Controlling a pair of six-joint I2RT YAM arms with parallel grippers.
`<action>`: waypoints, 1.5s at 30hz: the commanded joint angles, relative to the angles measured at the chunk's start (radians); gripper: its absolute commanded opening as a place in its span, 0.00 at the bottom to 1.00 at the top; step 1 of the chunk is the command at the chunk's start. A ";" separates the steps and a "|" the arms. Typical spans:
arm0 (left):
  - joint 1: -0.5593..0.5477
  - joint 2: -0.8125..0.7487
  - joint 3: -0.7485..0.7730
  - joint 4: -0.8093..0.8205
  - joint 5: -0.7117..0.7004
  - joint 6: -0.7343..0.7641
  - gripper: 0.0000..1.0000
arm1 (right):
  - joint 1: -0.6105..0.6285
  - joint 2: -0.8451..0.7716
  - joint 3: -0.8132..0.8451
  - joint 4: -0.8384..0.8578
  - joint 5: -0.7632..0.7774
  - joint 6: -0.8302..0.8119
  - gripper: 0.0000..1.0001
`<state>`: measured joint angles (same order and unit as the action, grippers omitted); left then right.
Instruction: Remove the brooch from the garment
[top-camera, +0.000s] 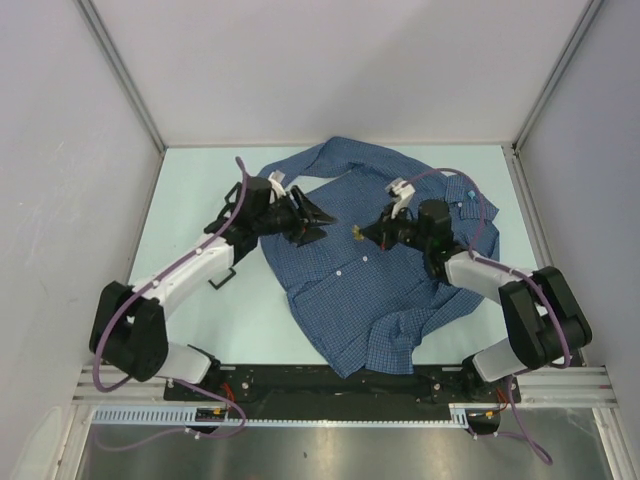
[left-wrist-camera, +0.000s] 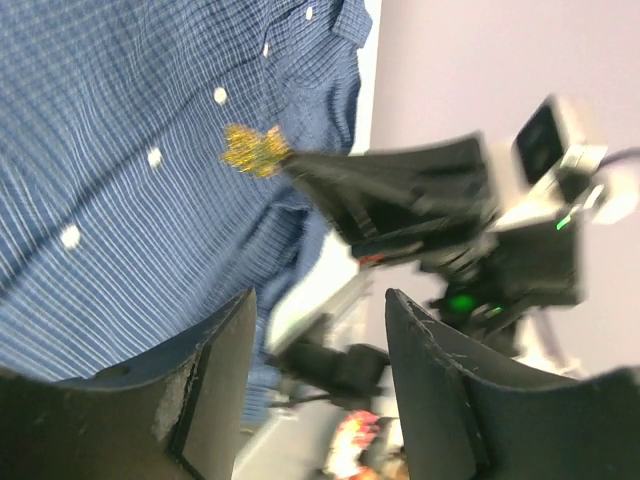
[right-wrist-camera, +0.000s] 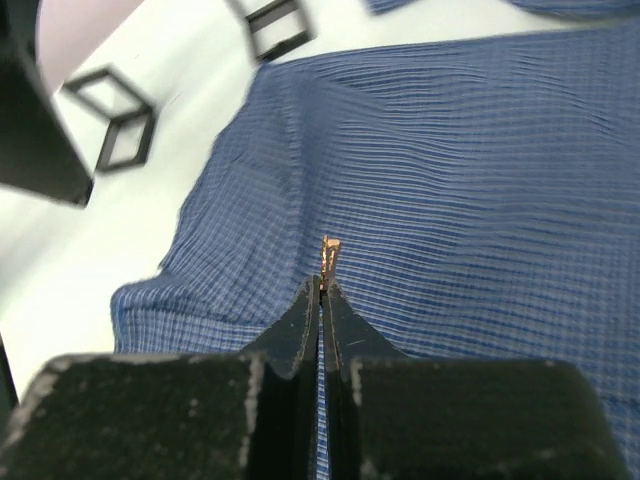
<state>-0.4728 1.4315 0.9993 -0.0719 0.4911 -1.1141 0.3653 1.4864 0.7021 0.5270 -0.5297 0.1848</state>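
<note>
The garment (top-camera: 370, 270), a blue fine-checked shirt with white buttons, lies spread on the table. A small gold brooch (top-camera: 357, 234) is held above its front, near the button line. My right gripper (top-camera: 367, 233) is shut on the brooch (right-wrist-camera: 329, 250), whose gold edge sticks out just past the fingertips (right-wrist-camera: 322, 285). It is off the cloth. In the left wrist view the brooch (left-wrist-camera: 255, 150) shows at the tip of the right arm's black fingers (left-wrist-camera: 340, 185). My left gripper (top-camera: 318, 214) hovers over the shirt's left side, open (left-wrist-camera: 320, 300), with nothing between its fingers.
The pale green table (top-camera: 200, 190) is walled by white panels on three sides. A black frame-shaped piece (top-camera: 220, 278) lies left of the shirt, and similar black frames (right-wrist-camera: 108, 130) show on the table in the right wrist view. A sleeve (top-camera: 470, 215) lies under the right arm.
</note>
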 joint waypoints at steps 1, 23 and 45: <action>0.011 -0.051 -0.015 -0.126 -0.006 -0.254 0.58 | 0.084 -0.031 0.022 0.037 0.007 -0.182 0.00; -0.041 0.066 -0.014 -0.172 -0.029 -0.405 0.49 | 0.271 -0.080 0.022 0.036 0.014 -0.349 0.00; -0.049 0.083 -0.015 -0.098 -0.080 -0.322 0.01 | 0.304 -0.138 0.014 0.001 0.123 -0.325 0.32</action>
<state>-0.5179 1.5082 0.9630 -0.2062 0.4229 -1.5139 0.6796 1.4101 0.7013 0.4675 -0.4473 -0.1925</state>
